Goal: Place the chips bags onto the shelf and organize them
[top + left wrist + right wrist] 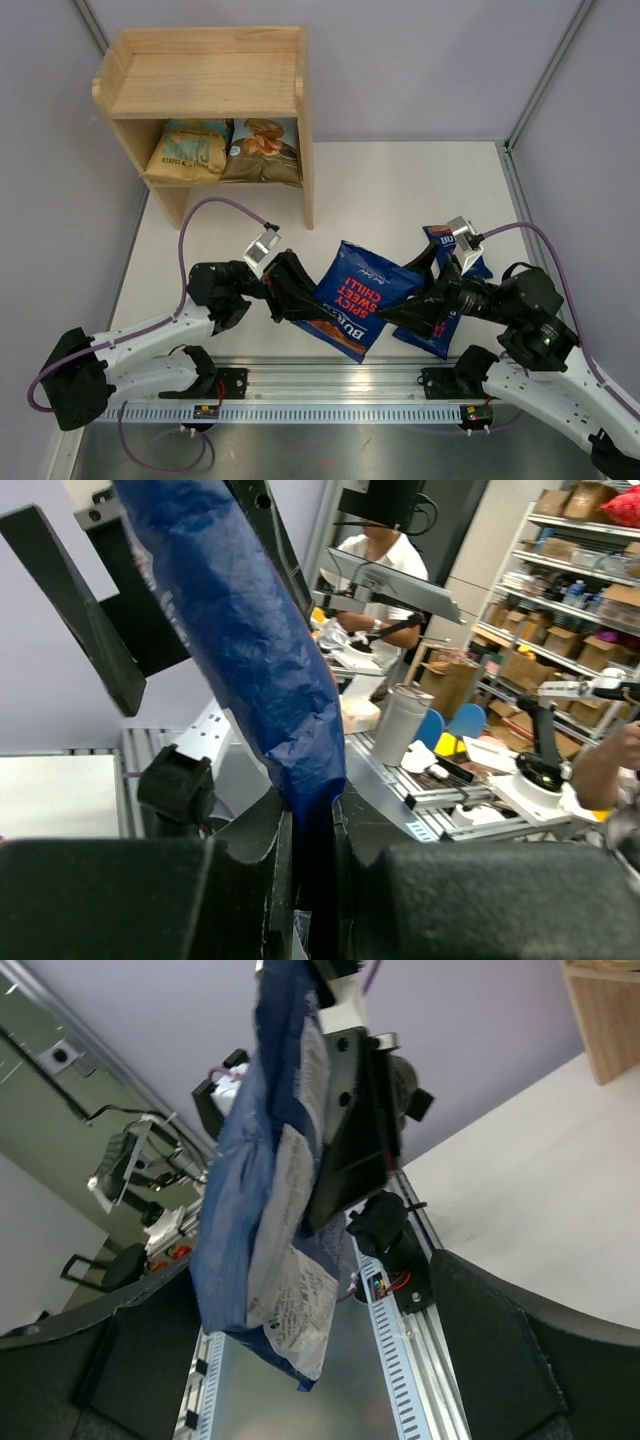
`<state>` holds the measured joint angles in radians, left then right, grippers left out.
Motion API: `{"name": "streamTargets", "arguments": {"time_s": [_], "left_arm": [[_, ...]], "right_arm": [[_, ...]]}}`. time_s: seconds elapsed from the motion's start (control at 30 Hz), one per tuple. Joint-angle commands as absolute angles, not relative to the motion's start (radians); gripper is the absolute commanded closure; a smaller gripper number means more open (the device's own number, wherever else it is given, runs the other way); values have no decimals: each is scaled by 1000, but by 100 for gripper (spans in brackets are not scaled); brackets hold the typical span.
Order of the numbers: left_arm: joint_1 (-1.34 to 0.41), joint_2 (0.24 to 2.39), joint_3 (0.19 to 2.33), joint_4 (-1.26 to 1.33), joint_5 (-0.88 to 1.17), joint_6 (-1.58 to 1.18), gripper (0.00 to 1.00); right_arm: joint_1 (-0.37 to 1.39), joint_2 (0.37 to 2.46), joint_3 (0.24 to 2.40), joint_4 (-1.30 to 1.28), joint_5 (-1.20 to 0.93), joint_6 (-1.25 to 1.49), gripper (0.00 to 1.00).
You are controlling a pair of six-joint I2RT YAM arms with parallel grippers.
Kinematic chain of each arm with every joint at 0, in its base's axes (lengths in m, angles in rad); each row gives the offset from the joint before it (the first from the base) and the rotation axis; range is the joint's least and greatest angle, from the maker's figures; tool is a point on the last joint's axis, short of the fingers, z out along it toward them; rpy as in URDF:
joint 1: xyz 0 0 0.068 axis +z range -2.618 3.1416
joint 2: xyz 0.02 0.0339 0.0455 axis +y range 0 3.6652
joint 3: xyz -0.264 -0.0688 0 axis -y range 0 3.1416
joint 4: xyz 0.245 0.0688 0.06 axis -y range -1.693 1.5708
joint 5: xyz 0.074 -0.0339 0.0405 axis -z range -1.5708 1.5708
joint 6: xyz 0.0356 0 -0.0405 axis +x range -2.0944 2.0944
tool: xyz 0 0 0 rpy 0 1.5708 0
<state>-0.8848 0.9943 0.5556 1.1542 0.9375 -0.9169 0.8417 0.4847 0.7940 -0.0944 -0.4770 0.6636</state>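
A dark-blue Burts chips bag point(358, 293) hangs above the table's near middle, label up. My left gripper point(312, 303) is shut on its left edge. In the left wrist view the blue foil point(250, 630) rises from between the pinching jaws of the left gripper point(312, 850). My right gripper point(405, 290) stands open at the bag's right edge. The right wrist view shows the bag point(265, 1210) dangling between the spread fingers of that gripper point(320, 1360), untouched. A second dark-blue bag point(437, 338) lies under the right arm. The wooden shelf point(205, 85) stands at the far left.
On the shelf's lower tier lie two large bags side by side, a yellow one with pale lettering point(188, 150) and a brown-gold one point(263, 150). The top tier is bare wood. A metal rail point(330, 385) runs along the near edge, and purple cables loop from both wrists.
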Motion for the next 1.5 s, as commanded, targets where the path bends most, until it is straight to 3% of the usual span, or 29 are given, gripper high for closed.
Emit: {"name": "streamTargets", "arguments": {"time_s": [0.0,0.17,0.2,0.27,0.3,0.37,0.4,0.47,0.5,0.57,0.6,0.77,0.9,1.3,1.4,1.47], "left_arm": [[-894,1038,620,1270,986,-982,89],[-894,1055,647,1183,999,-936,87],[-894,1054,661,1122,1000,-924,86],[-894,1031,670,1054,993,-870,79],[-891,1019,672,996,982,-853,77],[-888,987,673,936,947,-796,72],[-887,950,675,857,899,-745,55],[-887,876,669,720,777,-651,32],[-887,853,661,703,743,-635,28],[-887,815,615,701,663,-623,6],[-888,786,600,710,599,-627,1],[-917,773,496,826,401,-666,1],[-956,834,431,1116,385,-721,1],[-1009,979,465,1390,342,-778,2],[-1011,985,474,1378,301,-776,17],[-1011,988,486,1347,287,-779,39]], "right_arm": [[842,511,801,63,-596,716,4],[842,525,828,65,-578,735,26],[842,520,830,55,-545,727,41],[842,511,831,16,-494,719,54],[841,496,831,5,-445,703,65],[842,477,830,-58,-378,690,71],[842,453,825,-58,-326,687,74],[842,422,810,-45,-264,692,83],[842,413,805,-35,-250,690,83],[842,400,793,-11,-229,698,87],[842,393,790,30,-219,703,87],[842,399,752,176,-201,732,87],[842,442,726,300,-216,759,86],[842,529,667,472,-222,779,86],[842,541,634,535,-235,798,85],[842,545,623,551,-235,798,85]]}}
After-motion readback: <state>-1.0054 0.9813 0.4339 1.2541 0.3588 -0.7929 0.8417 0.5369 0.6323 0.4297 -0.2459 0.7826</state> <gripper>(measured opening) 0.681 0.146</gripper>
